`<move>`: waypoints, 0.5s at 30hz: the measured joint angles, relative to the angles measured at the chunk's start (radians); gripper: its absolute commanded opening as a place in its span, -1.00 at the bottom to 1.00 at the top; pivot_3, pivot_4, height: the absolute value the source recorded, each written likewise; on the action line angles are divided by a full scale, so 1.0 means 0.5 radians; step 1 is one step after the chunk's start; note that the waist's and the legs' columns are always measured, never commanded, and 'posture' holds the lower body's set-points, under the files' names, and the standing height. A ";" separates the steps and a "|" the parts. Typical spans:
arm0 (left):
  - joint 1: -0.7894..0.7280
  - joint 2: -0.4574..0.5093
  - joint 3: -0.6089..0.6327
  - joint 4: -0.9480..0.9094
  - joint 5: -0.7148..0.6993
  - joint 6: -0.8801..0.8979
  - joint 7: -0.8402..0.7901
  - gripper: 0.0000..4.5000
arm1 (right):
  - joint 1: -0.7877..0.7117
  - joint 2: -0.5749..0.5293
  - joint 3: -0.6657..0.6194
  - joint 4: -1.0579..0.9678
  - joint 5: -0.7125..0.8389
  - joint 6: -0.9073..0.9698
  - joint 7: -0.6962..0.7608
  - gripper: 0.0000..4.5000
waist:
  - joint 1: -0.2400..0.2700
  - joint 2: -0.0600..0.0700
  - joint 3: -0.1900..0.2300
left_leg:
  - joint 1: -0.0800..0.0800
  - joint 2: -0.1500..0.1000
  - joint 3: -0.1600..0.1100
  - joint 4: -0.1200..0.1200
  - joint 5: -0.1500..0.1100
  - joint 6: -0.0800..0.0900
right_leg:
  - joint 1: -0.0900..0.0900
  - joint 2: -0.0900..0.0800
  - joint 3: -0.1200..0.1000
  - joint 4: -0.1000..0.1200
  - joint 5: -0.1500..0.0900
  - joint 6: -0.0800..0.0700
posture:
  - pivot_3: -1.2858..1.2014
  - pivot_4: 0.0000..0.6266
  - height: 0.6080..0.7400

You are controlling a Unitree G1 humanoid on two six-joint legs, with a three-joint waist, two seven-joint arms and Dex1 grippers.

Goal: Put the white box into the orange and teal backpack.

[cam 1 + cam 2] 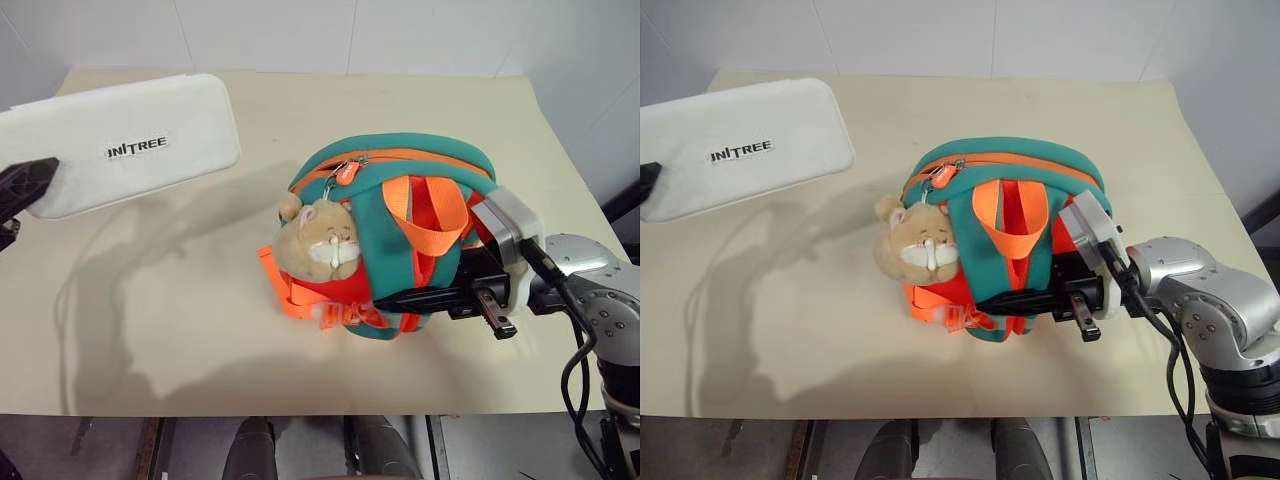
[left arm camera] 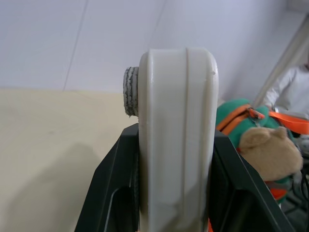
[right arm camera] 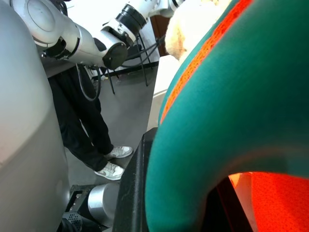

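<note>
The left gripper (image 1: 25, 195) clamps one end of the white box (image 1: 125, 140), holding it above the table's (image 1: 180, 330) left side. The orange and teal backpack (image 1: 400, 230) sits mid-table. The right gripper (image 1: 440, 297), fingers closed, grips the backpack's teal edge.

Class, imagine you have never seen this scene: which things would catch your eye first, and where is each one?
The orange and teal backpack stands out first, near the middle of the beige table, with a tan plush toy hanging on its front. The right gripper is shut on the backpack's teal edge at its right side. At the far left, the left gripper holds the long white box lifted above the table, its shadow below.
</note>
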 measured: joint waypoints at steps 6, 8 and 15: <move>0.115 0.030 0.058 -0.228 -0.010 0.029 -0.069 -0.41 | -0.015 0.001 0.044 0.171 -0.159 -0.129 0.197 -1.00 | -0.001 0.000 0.000 | 0.000 0.000 0.000 0.002 0.000 0.000 | 0.001 0.000 0.000 0.002 0.000 0.000 | 0.03 -0.52 1.00; 0.125 0.039 0.066 -0.283 -0.020 0.040 -0.065 -0.41 | -0.041 -0.003 0.049 0.224 -0.196 -0.156 0.261 -1.00 | -0.001 0.000 0.000 | 0.000 0.000 0.000 0.004 0.000 0.000 | 0.001 0.000 0.000 0.002 0.000 0.001 | 0.03 -0.52 1.00; 0.119 0.053 0.097 -0.563 -0.178 0.127 0.018 -0.41 | -0.157 -0.050 0.127 0.462 -0.428 -0.377 0.515 -1.00 | -0.002 0.001 0.001 | 0.000 0.000 0.000 0.008 0.000 0.001 | 0.002 0.000 0.001 0.003 0.001 0.002 | 0.03 -0.52 1.00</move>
